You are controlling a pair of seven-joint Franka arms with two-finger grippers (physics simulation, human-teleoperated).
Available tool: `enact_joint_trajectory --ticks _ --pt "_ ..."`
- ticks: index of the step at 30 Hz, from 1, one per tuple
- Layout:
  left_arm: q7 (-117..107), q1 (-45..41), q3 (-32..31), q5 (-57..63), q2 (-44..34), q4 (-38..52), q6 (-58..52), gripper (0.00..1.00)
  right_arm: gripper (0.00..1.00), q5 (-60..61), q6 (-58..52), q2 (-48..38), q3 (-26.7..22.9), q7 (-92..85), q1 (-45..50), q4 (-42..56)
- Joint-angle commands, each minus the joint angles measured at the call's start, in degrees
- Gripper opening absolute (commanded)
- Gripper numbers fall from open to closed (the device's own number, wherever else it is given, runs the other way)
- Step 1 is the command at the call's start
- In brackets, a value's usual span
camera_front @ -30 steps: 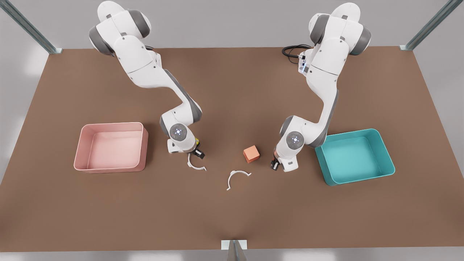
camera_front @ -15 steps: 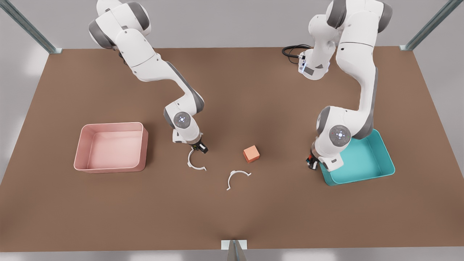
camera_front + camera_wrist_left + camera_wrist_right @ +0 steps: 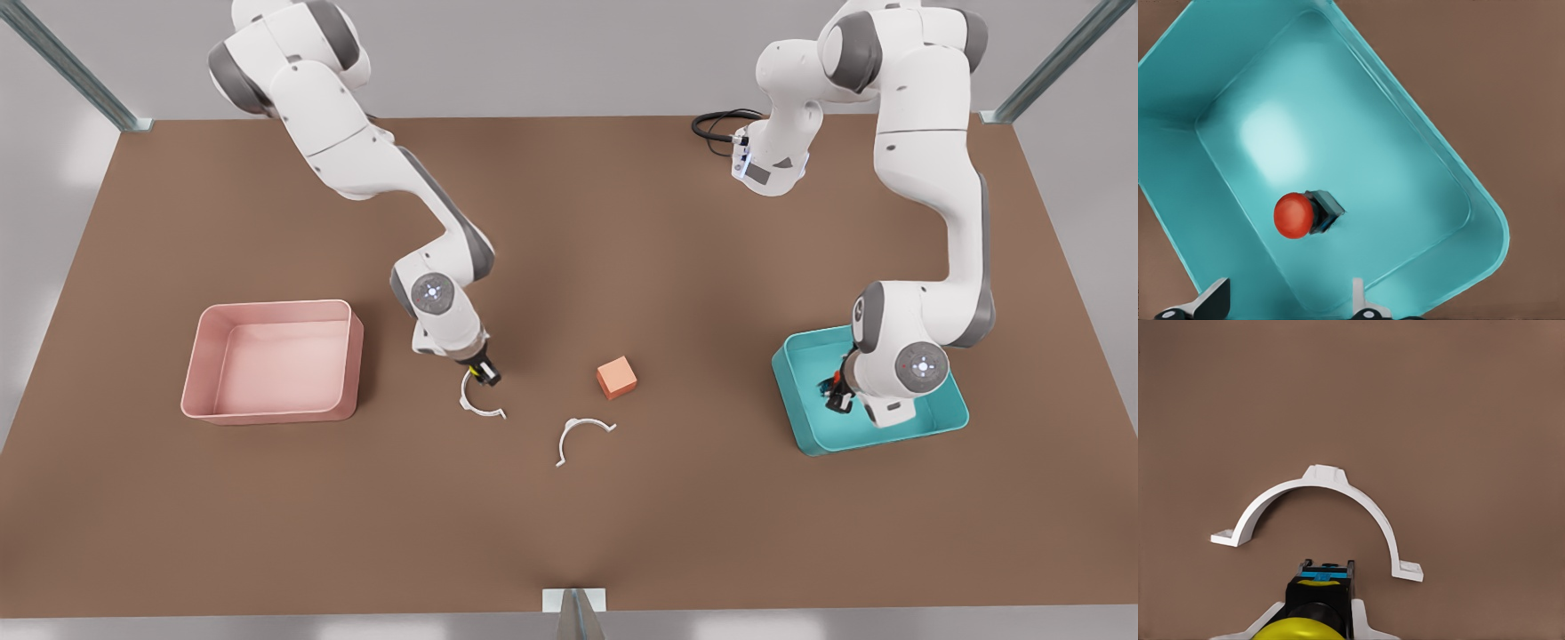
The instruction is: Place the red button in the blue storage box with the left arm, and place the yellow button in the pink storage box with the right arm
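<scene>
The red button (image 3: pixel 1294 215), a red cap on a dark base, is inside the blue storage box (image 3: pixel 1451 167), clear of the fingers; I cannot tell whether it rests on the floor. My left gripper (image 3: pixel 1289 288) hangs open above it, over the blue storage box (image 3: pixel 805 422) at the front view's right. My right gripper (image 3: pixel 484 372) is shut on the yellow button (image 3: pixel 1313 617) just above the table, right of the pink storage box (image 3: pixel 267 411). That box holds nothing.
One white curved clip (image 3: pixel 1318 510) lies right under the right gripper, seen also as the clip (image 3: pixel 480 404) in the front view. A second clip (image 3: pixel 582 436) and a salmon-orange cube (image 3: pixel 616 377) sit mid-table. A black cable (image 3: pixel 716 124) lies at the back.
The left arm has swung from beside the cube toward the front view's right and now hangs over the blue box. The right gripper has only shifted slightly above the clip.
</scene>
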Motion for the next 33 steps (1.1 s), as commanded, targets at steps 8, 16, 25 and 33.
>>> enact_joint_trajectory --ticks 8,16,25,33 --pt "71.8 -1.1 -4.9 -5.6 -12.3 19.9 -24.5 1.00 0.31 0.0 -24.3 -6.5 0.5 -30.2 -15.0 7.1" --pt "68.9 3.2 -11.9 -1.4 -17.0 18.4 -25.3 1.00 0.31 0.1 -36.3 -16.7 0.8 -59.0 -31.2 1.2" --pt "69.2 3.8 -11.9 -1.6 -16.8 18.4 -25.3 1.00 1.00 0.1 -32.9 -16.4 0.8 -66.2 -40.0 -7.2" --pt "69.4 4.3 -11.9 -1.4 -16.9 18.4 -25.7 1.00 1.00 -0.1 -50.6 -16.4 3.8 -67.5 -39.4 11.7"
